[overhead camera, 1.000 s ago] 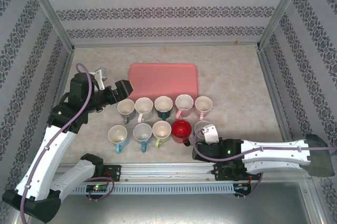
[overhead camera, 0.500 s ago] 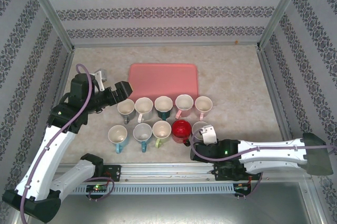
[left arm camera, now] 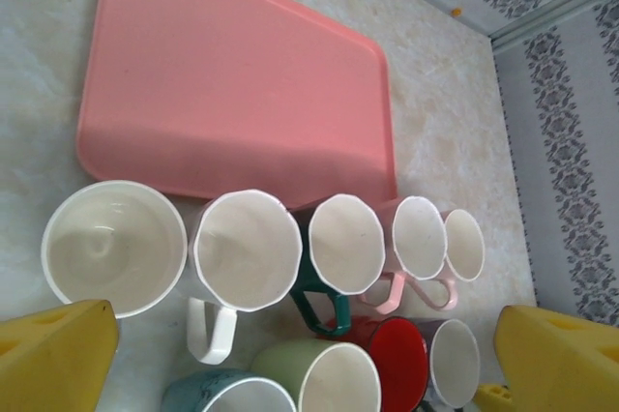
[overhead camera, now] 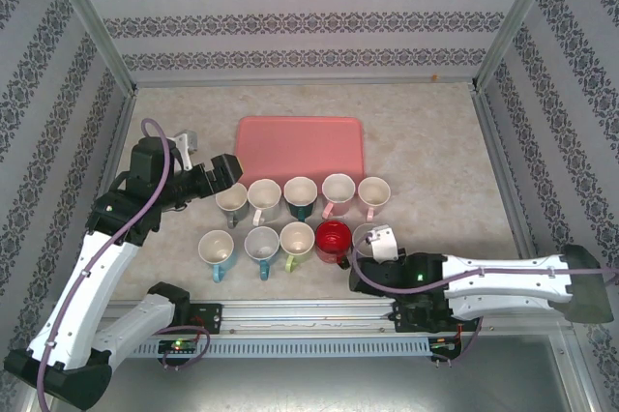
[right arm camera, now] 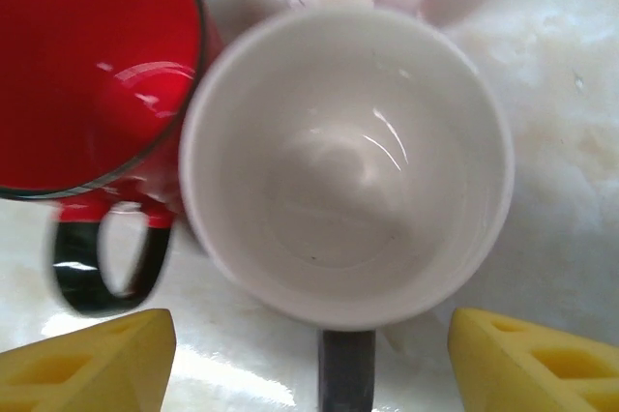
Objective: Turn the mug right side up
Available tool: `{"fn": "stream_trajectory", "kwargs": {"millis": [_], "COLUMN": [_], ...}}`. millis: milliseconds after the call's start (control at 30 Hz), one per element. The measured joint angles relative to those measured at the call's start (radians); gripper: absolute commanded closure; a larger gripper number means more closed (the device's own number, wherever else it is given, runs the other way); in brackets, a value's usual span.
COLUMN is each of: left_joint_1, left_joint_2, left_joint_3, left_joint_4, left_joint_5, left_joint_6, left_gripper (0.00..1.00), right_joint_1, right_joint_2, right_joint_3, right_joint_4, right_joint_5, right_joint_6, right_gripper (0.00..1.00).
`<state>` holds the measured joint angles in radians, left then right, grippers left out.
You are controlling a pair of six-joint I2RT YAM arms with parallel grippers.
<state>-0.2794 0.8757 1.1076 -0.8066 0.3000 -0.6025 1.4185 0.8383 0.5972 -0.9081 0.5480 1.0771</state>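
Pale marbled worktop [overhead camera: 435, 161] inside patterned walls. Just below the right hand [right arm camera: 309, 330], between its widely parted fingers and untouched by them: the white mug [right arm camera: 343, 161], mouth up, base on the worktop, dark handle toward the wrist. Judged done or nearly so, with only backing the hand away left. Left of that hand, close against the white mug, a red mug [right arm camera: 87, 64]. Left hand [left arm camera: 305, 325] spread wide, holding nothing, above the far row. Counted: ten mugs, two rows of five, all mouth-up; one pink tray [overhead camera: 300, 141] beyond.
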Motion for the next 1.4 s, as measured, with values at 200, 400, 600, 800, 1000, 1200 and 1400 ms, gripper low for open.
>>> {"fn": "stream_trajectory", "kwargs": {"millis": [200, 400, 600, 800, 1000, 1200, 1400], "left_joint_1": [0.000, 0.000, 0.000, 0.001, 0.077, 0.273, 0.386], "left_joint_2": [0.005, 0.045, 0.083, 0.152, 0.232, 0.297, 0.256], "left_joint_3": [0.074, 0.109, 0.095, 0.041, -0.112, -0.256, -0.511], "left_joint_4": [-0.063, -0.089, -0.046, 0.126, 0.409, 0.579, 0.780], "left_joint_5": [-0.061, -0.126, -0.151, -0.330, -0.456, -0.452, -0.381], "left_joint_6": [0.080, 0.103, 0.132, 0.243, 0.455, 0.526, 0.523], "left_gripper": [0.00, 0.00, 0.00, 0.00, 0.00, 0.00, 0.00], "right_joint_1": [-0.002, -0.145, -0.420, -0.594, -0.860, -1.140, -1.337], "right_joint_2": [-0.143, -0.078, 0.088, 0.226, 0.312, 0.314, 0.267], "right_joint_3": [0.132, 0.354, 0.574, 0.661, 0.685, 0.554, 0.205], "right_joint_4": [-0.087, -0.122, -0.036, 0.224, 0.413, 0.546, 0.724], "right_joint_5": [-0.014, -0.094, -0.153, -0.107, -0.150, -0.244, -0.325], "right_joint_6": [-0.071, -0.238, -0.440, -0.676, -0.813, -0.823, -0.870], "right_gripper": [0.02, 0.02, 0.02, 0.02, 0.02, 0.02, 0.02]}}
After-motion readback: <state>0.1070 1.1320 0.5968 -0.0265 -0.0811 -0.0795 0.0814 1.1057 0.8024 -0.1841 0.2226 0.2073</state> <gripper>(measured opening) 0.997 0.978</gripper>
